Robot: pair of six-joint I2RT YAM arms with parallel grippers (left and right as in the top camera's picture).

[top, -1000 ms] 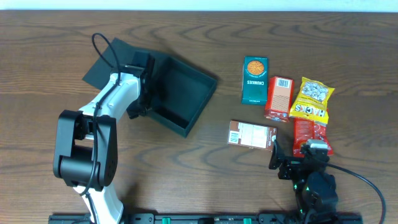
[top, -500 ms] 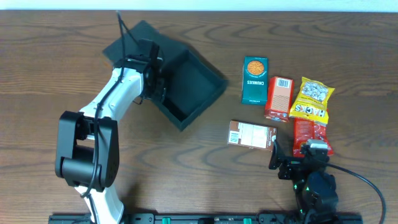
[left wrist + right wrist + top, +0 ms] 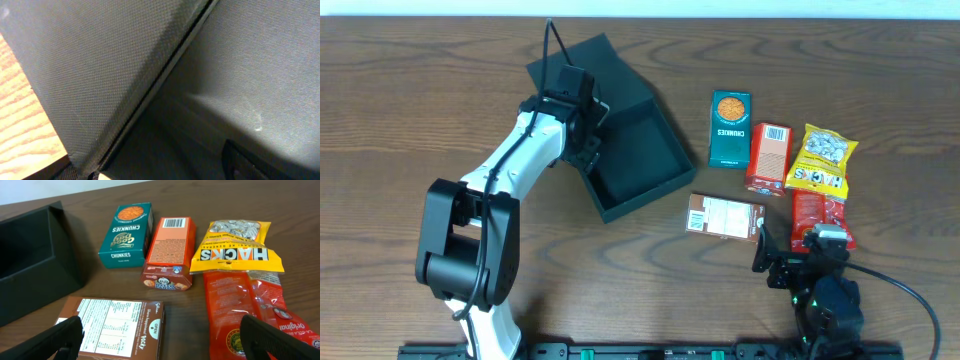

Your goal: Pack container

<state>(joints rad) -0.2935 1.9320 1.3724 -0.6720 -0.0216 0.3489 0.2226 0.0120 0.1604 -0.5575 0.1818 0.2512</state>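
Observation:
The container (image 3: 642, 150) is a dark open box with its flap lid (image 3: 575, 58) lying back at the far side. My left gripper (image 3: 587, 135) is open at its left wall. The left wrist view shows mostly the container's dark textured wall (image 3: 100, 75) up close, and the fingers hardly show. My right gripper (image 3: 790, 262) is open and empty near the front edge, its fingers (image 3: 160, 342) on either side of the view. The container's corner also shows in the right wrist view (image 3: 30, 255).
Right of the container lie a green Chunkies carton (image 3: 730, 128), an orange-red box (image 3: 769, 158), a yellow Hacks bag (image 3: 820, 158), a red bag (image 3: 815, 215) and a brown Pocky box (image 3: 725, 216), which lies just in front of my right gripper (image 3: 117, 327).
My left gripper has dragged the container to the right and away from me and turned it. The right arm and the snacks have not moved.

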